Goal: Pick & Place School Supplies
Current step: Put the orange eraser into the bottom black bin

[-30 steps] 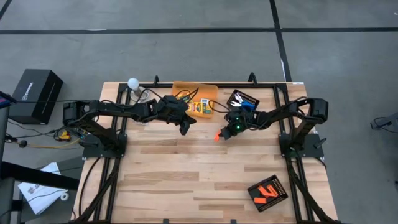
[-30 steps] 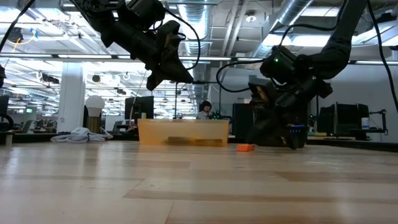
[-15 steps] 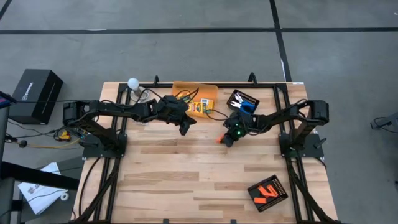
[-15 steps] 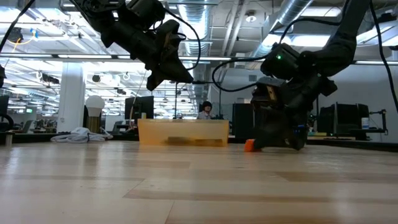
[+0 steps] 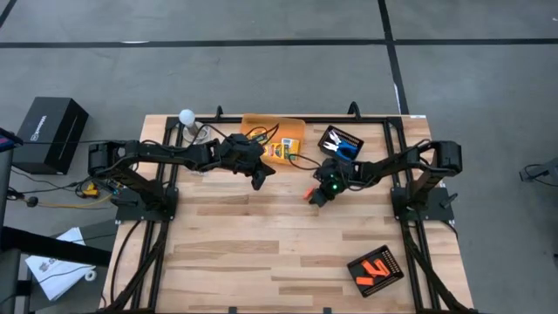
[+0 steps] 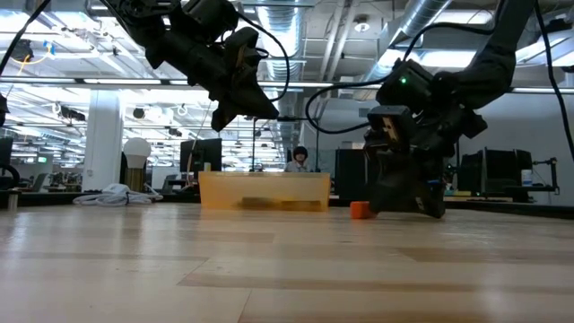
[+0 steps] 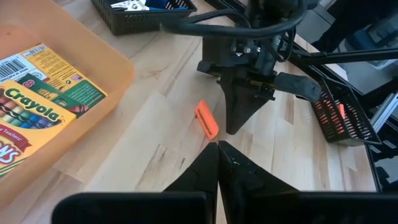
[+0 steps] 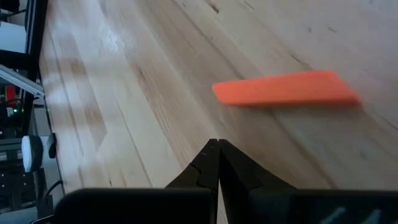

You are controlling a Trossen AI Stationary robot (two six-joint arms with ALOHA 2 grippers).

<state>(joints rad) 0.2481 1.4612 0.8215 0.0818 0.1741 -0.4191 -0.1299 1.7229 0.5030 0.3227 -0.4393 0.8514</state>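
An orange stubby piece (image 5: 308,192) lies flat on the wood table; it also shows in the low view (image 6: 360,210), the left wrist view (image 7: 207,119) and the right wrist view (image 8: 286,89). My right gripper (image 5: 318,199) is shut, points down close to the table beside the piece (image 8: 214,146), and stands apart from it. My left gripper (image 5: 260,180) is shut and empty, held above the table near the orange bin (image 5: 273,139). A yellow-and-green crayon box (image 7: 37,112) lies in the bin. Blue-handled scissors (image 5: 347,146) lie in a black tray (image 5: 340,139).
A second black tray (image 5: 377,270) with orange pieces sits at the near right corner. The arms' black frame rails (image 5: 397,174) run along both sides of the table. A white ball (image 5: 186,115) sits at the far left. Bare wood lies in the middle and near left.
My right gripper has moved a little toward the table's near edge, staying shut. The orange piece has slid slightly and turned about on the table.
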